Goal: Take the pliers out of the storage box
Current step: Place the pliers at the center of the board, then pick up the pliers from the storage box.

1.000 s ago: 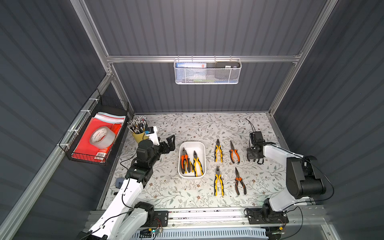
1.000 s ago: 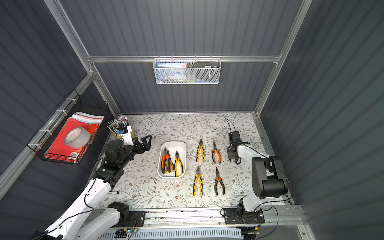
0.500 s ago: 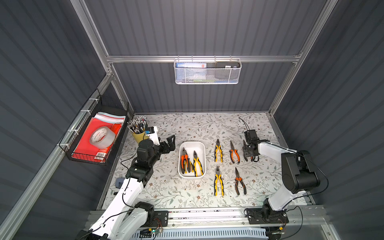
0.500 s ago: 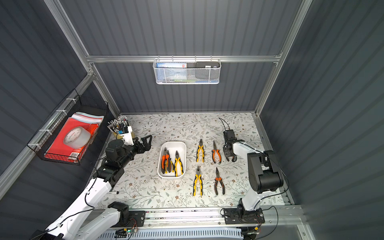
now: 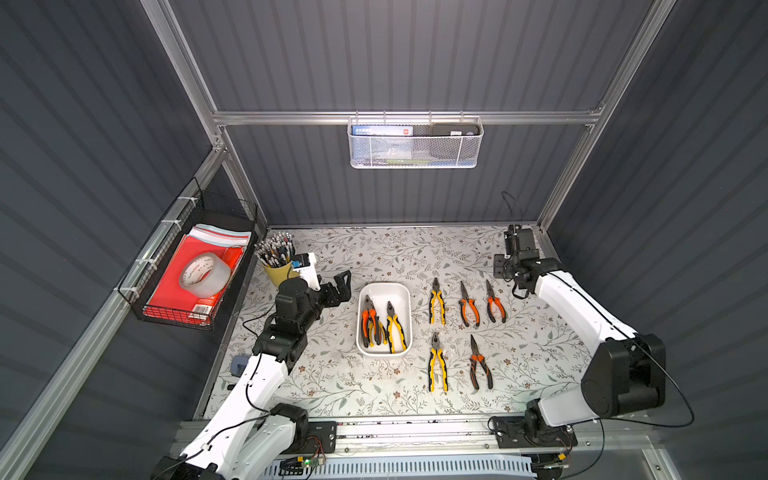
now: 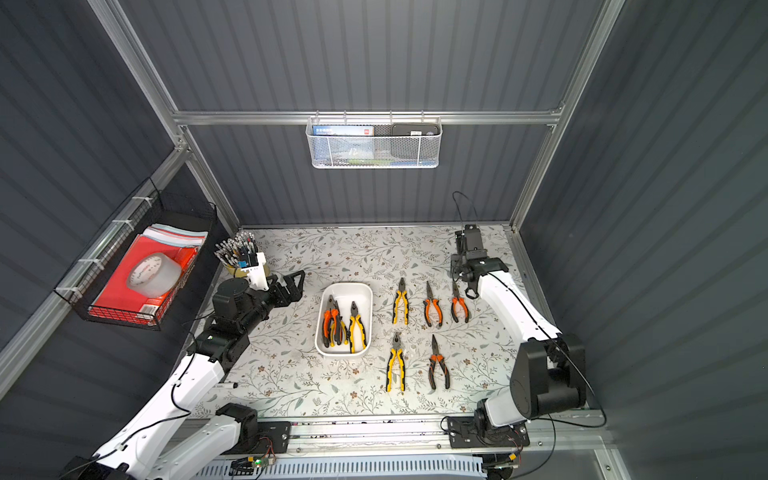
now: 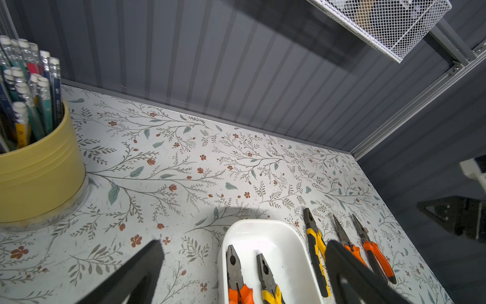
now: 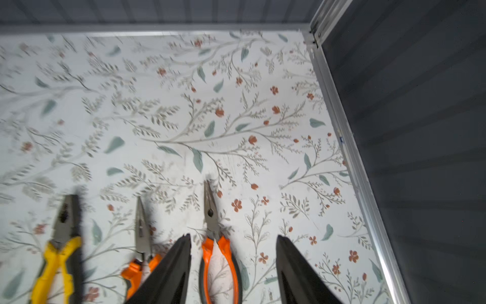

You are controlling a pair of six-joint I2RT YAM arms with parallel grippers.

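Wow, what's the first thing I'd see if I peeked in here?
Probably the bright orange and yellow pliers lined up in two rows on the flowery table, with a few more lying in the white box beside them. Then the red sheets and big tape roll in the black basket on the side wall.

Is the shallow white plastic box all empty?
No, orange-handled pliers and yellow-handled pliers lie inside the shallow white plastic box.
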